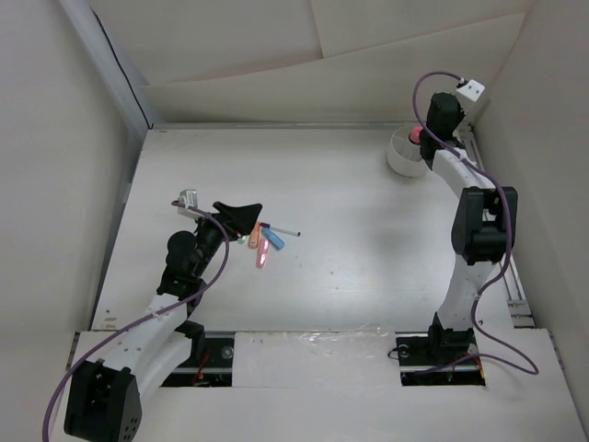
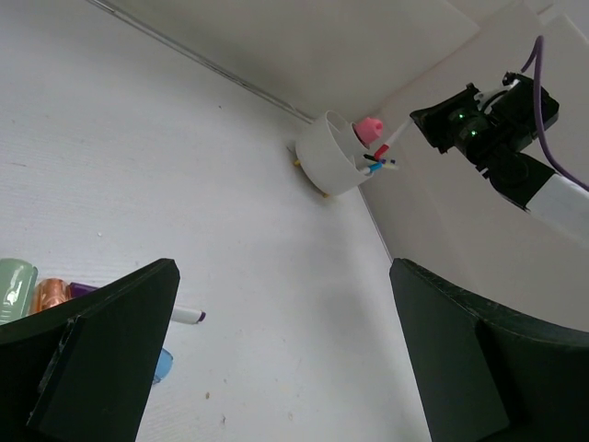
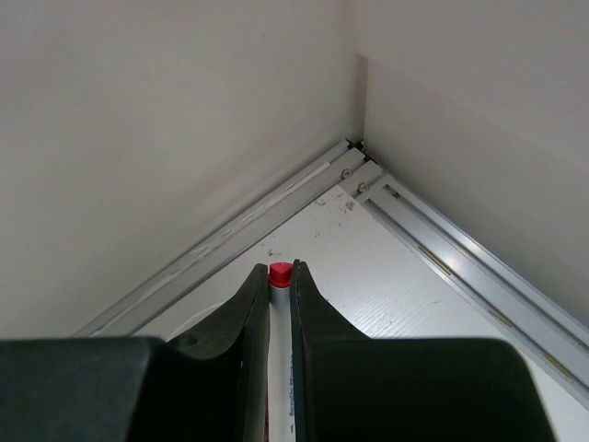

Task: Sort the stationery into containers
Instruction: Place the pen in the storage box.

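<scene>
Pen in right pincer hangs down from fingertips, red end toward wall corner.

Robot arms: two, the left arm and the right arm.
Two-finger grippers: two, the left gripper and the right gripper.
Round white plastic cup with inner compartments: one.
Stubby highlighters lying on the table: four, namely a green highlighter, an orange highlighter, a blue highlighter and a pink highlighter.
Thin pens lying on the table: one, a white pen with a dark tip.
Thin pens pinched in a gripper: one, a red-capped white pen, in the right gripper.
Thin pens standing in the cup: at least two coloured pen ends show; they are too small for an exact count.
Small bottles: one, a pink-capped bottle, in the cup.
</scene>
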You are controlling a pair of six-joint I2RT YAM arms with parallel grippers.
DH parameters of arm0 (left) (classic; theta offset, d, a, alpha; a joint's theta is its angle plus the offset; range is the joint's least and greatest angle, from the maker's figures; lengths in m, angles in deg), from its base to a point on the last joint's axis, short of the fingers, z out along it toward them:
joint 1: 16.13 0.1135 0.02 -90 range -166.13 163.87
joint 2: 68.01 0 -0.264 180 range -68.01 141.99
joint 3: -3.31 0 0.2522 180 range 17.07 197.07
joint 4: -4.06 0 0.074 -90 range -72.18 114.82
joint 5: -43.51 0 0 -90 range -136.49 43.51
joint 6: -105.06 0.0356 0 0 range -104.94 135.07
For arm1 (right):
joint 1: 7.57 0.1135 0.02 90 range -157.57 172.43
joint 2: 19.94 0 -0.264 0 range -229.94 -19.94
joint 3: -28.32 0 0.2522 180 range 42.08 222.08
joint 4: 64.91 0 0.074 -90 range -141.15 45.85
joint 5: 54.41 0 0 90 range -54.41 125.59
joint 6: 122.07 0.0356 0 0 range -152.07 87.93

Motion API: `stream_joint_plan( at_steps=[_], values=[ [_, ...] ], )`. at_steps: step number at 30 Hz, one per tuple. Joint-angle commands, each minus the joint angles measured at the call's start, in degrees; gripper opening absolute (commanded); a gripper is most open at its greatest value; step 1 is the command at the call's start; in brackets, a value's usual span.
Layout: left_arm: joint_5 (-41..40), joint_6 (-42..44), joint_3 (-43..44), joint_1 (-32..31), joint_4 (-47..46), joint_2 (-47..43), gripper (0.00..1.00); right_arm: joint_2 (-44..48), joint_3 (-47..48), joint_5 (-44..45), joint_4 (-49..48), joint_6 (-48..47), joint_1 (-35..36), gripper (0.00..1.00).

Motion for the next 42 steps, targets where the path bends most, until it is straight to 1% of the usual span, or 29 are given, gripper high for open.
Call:
stream_joint_plan(
  at_steps=[1,14,22,26,27,29,30,33,34,35,41,42],
  values=[
    [0.8,-0.3,-0.4,0.0,-3.7,-0.3,1.0,-1.3,-0.3,4.5,-5.8,-3.6,2.1,0.0],
    [0.8,-0.3,-0.9,0.0,-4.2,0.2,1.0,-4.1,-0.3,6.7,-6.3,-4.2,2.6,0.0],
    [1.3,-0.8,-0.9,0.0,-4.7,1.2,1.0,-4.1,-2.9,7.9,-6.9,-4.2,3.1,0.0],
    [1.3,-0.8,-0.9,0.0,-4.7,1.2,1.0,-2.8,-5.2,7.9,-7.4,-3.0,3.1,0.21],
    [1.3,-0.8,-0.9,0.0,-4.7,1.2,1.0,-2.1,-5.7,7.9,-7.4,-3.0,3.7,0.29],
    [1.3,-0.8,-0.9,0.0,-4.7,1.2,1.0,-0.9,-6.3,7.3,-7.4,-3.0,3.7,0.37],
    [1.3,-0.8,-0.9,0.0,-4.7,1.2,1.0,0.1,-6.4,6.8,-7.4,-3.0,3.7,0.43],
    [1.3,-0.8,-0.9,0.0,-4.7,0.7,1.0,1.9,-7.7,6.3,-7.4,-3.0,4.3,0.49],
    [1.3,-0.8,-0.9,0.0,-4.7,0.7,1.0,3.4,-8.5,5.7,-7.4,-3.0,4.8,0.53],
    [1.3,-0.8,-0.9,0.0,-4.7,0.7,1.0,4.2,-8.5,5.0,-7.4,-3.0,4.8,0.54],
    [1.3,-0.8,-0.9,0.0,-4.1,-1.0,1.0,10.9,-11.3,1.4,-2.8,-3.0,6.8,0.56],
    [1.3,-0.8,-0.9,0.0,-3.2,-1.0,1.0,11.8,-11.8,-1.6,-2.2,-3.6,7.4,0.56]
  ],
)
